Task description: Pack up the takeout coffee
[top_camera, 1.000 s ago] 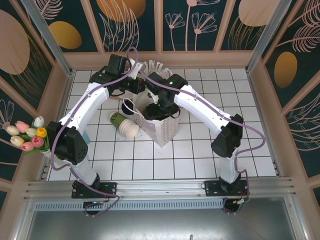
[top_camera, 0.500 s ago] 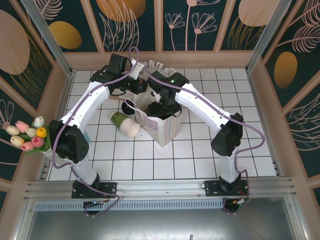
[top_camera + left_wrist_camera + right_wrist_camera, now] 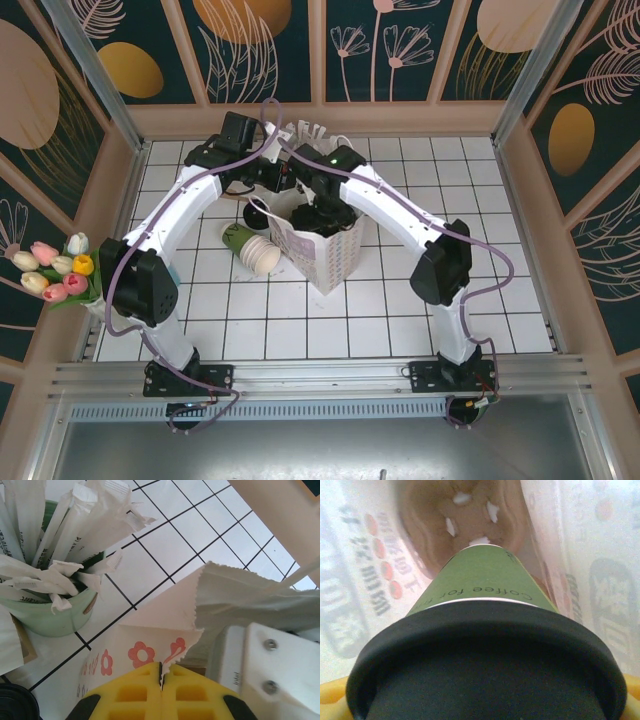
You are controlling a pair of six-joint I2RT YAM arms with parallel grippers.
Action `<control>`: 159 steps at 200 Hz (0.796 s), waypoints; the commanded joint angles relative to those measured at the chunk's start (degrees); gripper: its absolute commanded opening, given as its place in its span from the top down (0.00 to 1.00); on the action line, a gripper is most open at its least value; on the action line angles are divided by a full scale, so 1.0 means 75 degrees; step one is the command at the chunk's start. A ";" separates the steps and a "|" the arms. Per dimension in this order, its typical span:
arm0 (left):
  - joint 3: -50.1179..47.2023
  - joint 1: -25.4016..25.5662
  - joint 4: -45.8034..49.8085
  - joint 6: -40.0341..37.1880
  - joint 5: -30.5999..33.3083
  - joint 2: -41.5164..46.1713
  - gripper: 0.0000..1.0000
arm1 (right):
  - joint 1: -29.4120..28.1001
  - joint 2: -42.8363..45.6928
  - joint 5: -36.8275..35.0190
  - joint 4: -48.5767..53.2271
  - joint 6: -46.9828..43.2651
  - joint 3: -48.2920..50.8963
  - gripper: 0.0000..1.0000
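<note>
While my right claw [image 3: 480, 702] is clamped across the black lid [image 3: 485, 675] of the takeout coffee [image 3: 485, 575], a yellow pad [image 3: 330, 696] showing at either side of the lid's rim, my left claw [image 3: 161, 679] is clenched tight. Its two yellow fingertips press together on the serrated top edge of the paper bag [image 3: 150, 640]. Down my right wrist I see the dark-green cup pointing away from me into the bag. Printed white walls stand close on both sides, and a brown moulded cup tray [image 3: 435, 510] lies at the bottom beyond the cup's base; whether the base touches that tray I cannot tell. From my left wrist, the bag's wall carries red flower prints just above my fingertips. A white housing [image 3: 265, 665] with two screw heads sits close on the right, inside the bag's gaping mouth. Just beyond the bag stands a pale-green holder [image 3: 60, 617] stuffed with white wrapped straws [image 3: 75, 525], on the white tiled table [image 3: 200, 525]. From above, both my arms meet over the bag's open top near the back of the table, and my right claw reaches down inside it. Beside the bag on its left a stack of cream paper cups [image 3: 258, 256] lies on its side, and a bunch of tulips [image 3: 55, 268] sits at the far left edge.
</note>
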State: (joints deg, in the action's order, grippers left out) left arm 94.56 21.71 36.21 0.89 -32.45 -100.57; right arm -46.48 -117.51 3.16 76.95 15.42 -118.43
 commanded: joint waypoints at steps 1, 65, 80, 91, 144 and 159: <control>0.0167 0.0038 -0.0068 0.0176 0.0318 -0.0040 1.00 | 0.0045 0.0441 -0.0244 0.0240 0.0117 0.0492 0.46; -0.0459 0.0034 -0.0598 0.0370 -0.0619 0.0492 1.00 | -0.0164 0.0996 0.0387 0.0240 0.0393 0.1268 0.46; -0.0693 0.0052 -0.0582 0.0345 -0.0700 0.0587 1.00 | -0.0178 0.1008 0.0507 0.0240 0.0449 0.1268 0.46; -0.0860 0.0058 -0.0587 0.0332 -0.0713 0.0666 1.00 | -0.0181 0.1021 0.0540 0.0234 0.0465 0.1271 0.46; -0.1112 0.0064 -0.0881 0.0480 -0.0597 0.0871 1.00 | -0.0049 0.0879 0.0058 0.0240 0.0324 0.1345 0.46; -0.1101 0.0058 -0.0894 0.0483 -0.0521 0.0859 1.00 | -0.0003 0.0811 0.0027 0.0240 0.0255 0.1324 0.46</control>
State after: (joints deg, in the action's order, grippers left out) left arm 87.20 21.93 30.15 3.79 -36.40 -95.07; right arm -47.27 -111.68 5.39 76.99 17.54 -108.57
